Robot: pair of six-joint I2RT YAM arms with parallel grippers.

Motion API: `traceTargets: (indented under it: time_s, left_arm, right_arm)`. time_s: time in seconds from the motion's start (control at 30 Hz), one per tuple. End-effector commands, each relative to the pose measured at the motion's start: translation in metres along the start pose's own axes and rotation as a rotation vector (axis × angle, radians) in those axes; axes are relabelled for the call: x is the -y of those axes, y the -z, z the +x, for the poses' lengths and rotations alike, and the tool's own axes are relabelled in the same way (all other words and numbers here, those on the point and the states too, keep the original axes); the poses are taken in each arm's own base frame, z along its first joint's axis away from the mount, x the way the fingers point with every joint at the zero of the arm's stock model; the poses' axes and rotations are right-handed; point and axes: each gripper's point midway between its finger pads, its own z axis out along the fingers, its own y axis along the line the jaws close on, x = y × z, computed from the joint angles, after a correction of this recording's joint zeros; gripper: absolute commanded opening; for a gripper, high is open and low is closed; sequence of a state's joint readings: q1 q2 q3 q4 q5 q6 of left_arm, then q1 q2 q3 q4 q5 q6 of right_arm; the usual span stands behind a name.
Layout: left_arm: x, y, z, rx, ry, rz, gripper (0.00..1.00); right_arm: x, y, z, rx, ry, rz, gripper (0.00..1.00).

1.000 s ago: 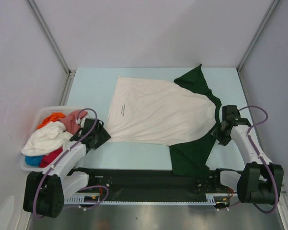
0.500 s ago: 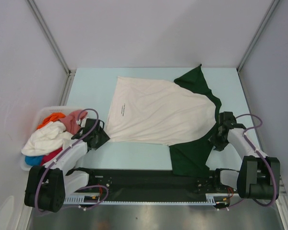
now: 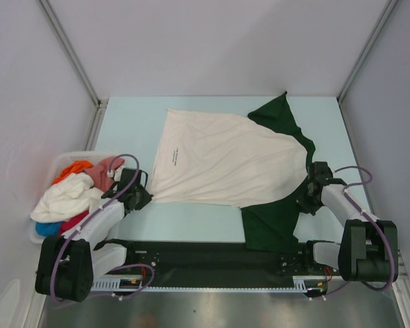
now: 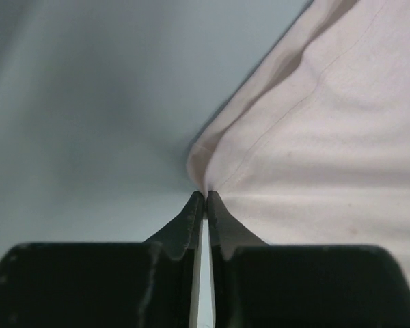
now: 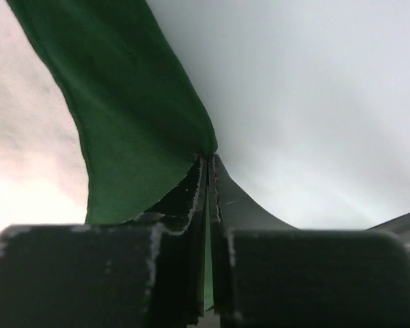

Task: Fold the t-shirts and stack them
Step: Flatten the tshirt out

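Left gripper (image 4: 205, 196) pinches the t-shirt (image 3: 219, 160) at its cream hem corner, right gripper (image 5: 210, 160) nips the green edge; soft, limp cloth, it'll sag between

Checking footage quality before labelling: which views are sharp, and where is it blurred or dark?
Top external: evenly lit, cream t-shirt sharp. Left wrist: left gripper a dark silhouette, cloth slightly soft. Right wrist: green sleeve fairly crisp, right gripper underlit.

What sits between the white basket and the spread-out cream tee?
Only the left gripper, its fingers pinching a hem corner of the cream tee, just right of the white basket; the top view shows this.
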State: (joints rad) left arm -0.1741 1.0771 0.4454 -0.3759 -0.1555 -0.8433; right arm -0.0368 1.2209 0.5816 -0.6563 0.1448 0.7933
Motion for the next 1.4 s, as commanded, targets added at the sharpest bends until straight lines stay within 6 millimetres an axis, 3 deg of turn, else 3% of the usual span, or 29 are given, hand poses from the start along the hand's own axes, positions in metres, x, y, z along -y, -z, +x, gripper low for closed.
traceTargets:
  time_s: [0.0,0.03,0.17,0.37,0.63,0.7,0.73,0.77,0.8,0.83,0.87,0.9,0.93,1.0,1.07,1.1,1.13,1.2,1.23,1.3,1.37]
  left_arm:
    - [-0.002,-0.001,-0.008,0.034,0.027,-0.007,0.07]
    - [-0.004,-0.001,-0.007,0.034,0.033,-0.011,0.0]
    - [-0.014,0.003,-0.005,0.054,0.063,-0.034,0.0]
    - [-0.033,0.011,0.001,0.077,0.113,-0.074,0.0]
    - [-0.039,0.017,0.022,0.032,0.168,-0.043,0.0]
    - [-0.038,0.02,0.024,0.026,0.171,-0.023,0.04]
    - [-0.038,0.023,0.025,0.026,0.171,-0.012,0.16]
    - [-0.033,0.029,0.02,0.045,0.168,0.021,0.34]
    - [-0.027,0.033,0.017,0.057,0.176,0.051,0.34]
    - [-0.024,0.036,0.017,0.056,0.181,0.073,0.53]
    - [-0.018,0.043,0.012,0.074,0.189,0.114,0.6]
    - [-0.014,0.049,0.01,0.075,0.201,0.129,0.71]
    - [-0.012,0.053,0.007,0.084,0.206,0.139,0.74]
    - [-0.002,0.066,-0.001,0.097,0.204,0.18,0.79]
    - [0.007,0.074,-0.004,0.09,0.184,0.216,0.79]
    - [0.016,0.08,-0.008,0.086,0.152,0.242,0.79]
    - [0.03,0.086,-0.01,0.069,0.129,0.3,0.77]
    - [0.053,0.097,-0.025,0.085,0.062,0.354,0.77]
    - [0.065,0.103,-0.027,0.079,0.025,0.396,0.76]
    - [0.089,0.117,-0.046,0.121,-0.063,0.446,0.76]
    - [0.111,0.114,-0.055,0.119,-0.137,0.482,0.77]
  right_arm:
    - [0.031,-0.003,-0.006,0.078,-0.096,0.155,0.0]
    - [0.039,0.0,-0.013,0.117,-0.114,0.192,0.0]
    - [0.047,0.018,-0.024,0.195,-0.185,0.205,0.0]
    - [0.058,0.019,-0.025,0.195,-0.248,0.239,0.0]
    - [0.06,0.02,-0.02,0.175,-0.256,0.233,0.01]
    - [0.058,0.023,-0.02,0.174,-0.259,0.221,0.16]
    - [0.056,0.026,-0.021,0.177,-0.262,0.205,0.26]
    - [0.053,0.031,-0.023,0.178,-0.253,0.192,0.48]
    - [0.051,0.034,-0.025,0.182,-0.252,0.181,0.5]
    - [0.05,0.04,-0.028,0.195,-0.251,0.172,0.69]
    - [0.048,0.044,-0.031,0.202,-0.244,0.168,0.72]
    - [0.048,0.05,-0.037,0.235,-0.224,0.175,0.88]
    - [0.039,0.064,-0.051,0.276,-0.213,0.145,0.98]
    - [0.028,0.08,-0.066,0.338,-0.134,0.121,1.0]
    - [-0.006,0.1,-0.094,0.424,-0.086,0.008,1.0]
    - [-0.019,0.103,-0.1,0.424,-0.053,-0.026,1.0]
    - [-0.043,0.115,-0.121,0.484,-0.012,-0.11,1.0]
    - [-0.076,0.114,-0.133,0.49,0.04,-0.207,1.0]
    - [-0.1,0.121,-0.15,0.548,0.042,-0.292,0.97]
    - [-0.14,0.128,-0.162,0.556,0.083,-0.423,0.95]
    - [-0.18,0.114,-0.179,0.567,0.11,-0.508,0.93]
